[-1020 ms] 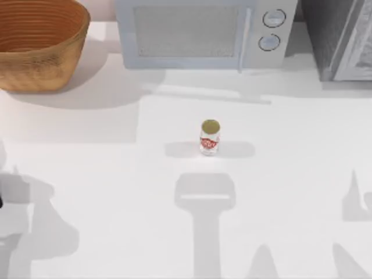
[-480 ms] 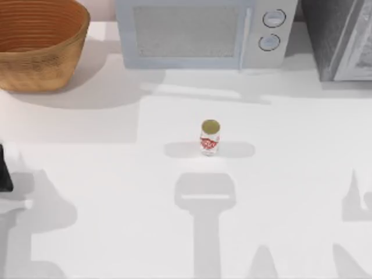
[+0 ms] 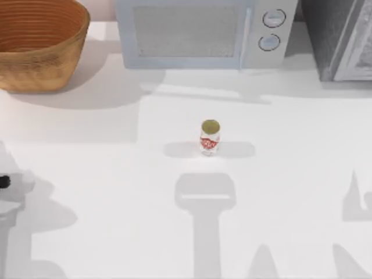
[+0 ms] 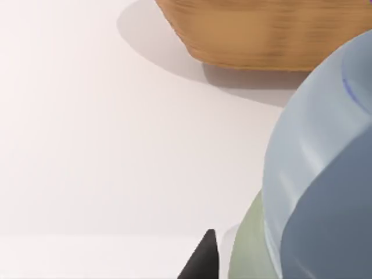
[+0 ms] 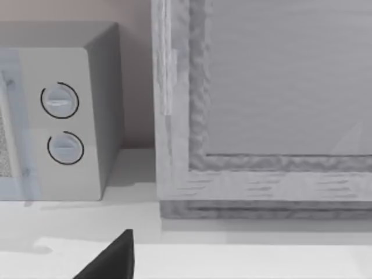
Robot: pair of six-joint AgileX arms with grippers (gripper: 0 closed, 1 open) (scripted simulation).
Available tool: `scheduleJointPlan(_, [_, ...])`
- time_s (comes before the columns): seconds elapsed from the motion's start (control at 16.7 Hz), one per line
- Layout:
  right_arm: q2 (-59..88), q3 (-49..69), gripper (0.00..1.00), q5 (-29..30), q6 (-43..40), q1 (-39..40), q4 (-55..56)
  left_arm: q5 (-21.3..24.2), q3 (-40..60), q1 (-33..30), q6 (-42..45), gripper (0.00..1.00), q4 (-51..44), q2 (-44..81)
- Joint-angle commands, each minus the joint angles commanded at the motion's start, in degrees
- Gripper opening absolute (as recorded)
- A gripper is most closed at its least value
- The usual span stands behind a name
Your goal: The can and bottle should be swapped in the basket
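Can stands straight up near the middle of the white table, all by itself, with its gold top showing and red print on its side. Nothing touches it. The basket sits far away from the can, at the back left corner of the table, and from above its inside looks bare as far as I can see. In the left wrist view the basket shows up again, resting on the table, with a big blue-grey and pale green rounded thing very close to the camera; I cannot tell what that thing is. A small dark bit of the left arm peeks in at the left edge of the table, well apart from the can, and I cannot tell if its gripper is open or closed. A microwave with two round knobs stands at the back, behind the can, and a grey cabinet stands beside it at the back right. The right wrist view looks at that microwave and the cabinet, with a dark tip low down; I cannot tell whether the right gripper is open or closed.
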Motion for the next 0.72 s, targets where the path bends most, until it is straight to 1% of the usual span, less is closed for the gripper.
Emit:
scheduleJointPlan(0.3, [0.0,0.0,1.0,0.0,0.0,0.0,0.0,0.0,0.0,0.0,0.0,0.02,0.0,0.0])
scheduleJointPlan(0.36, [0.0,0.0,1.0,0.0,0.0,0.0,0.0,0.0,0.0,0.0,0.0,0.0,0.0,0.0])
scheduleJointPlan(0.72, [0.0,0.0,1.0,0.0,0.0,0.0,0.0,0.0,0.0,0.0,0.0,0.0,0.0,0.0])
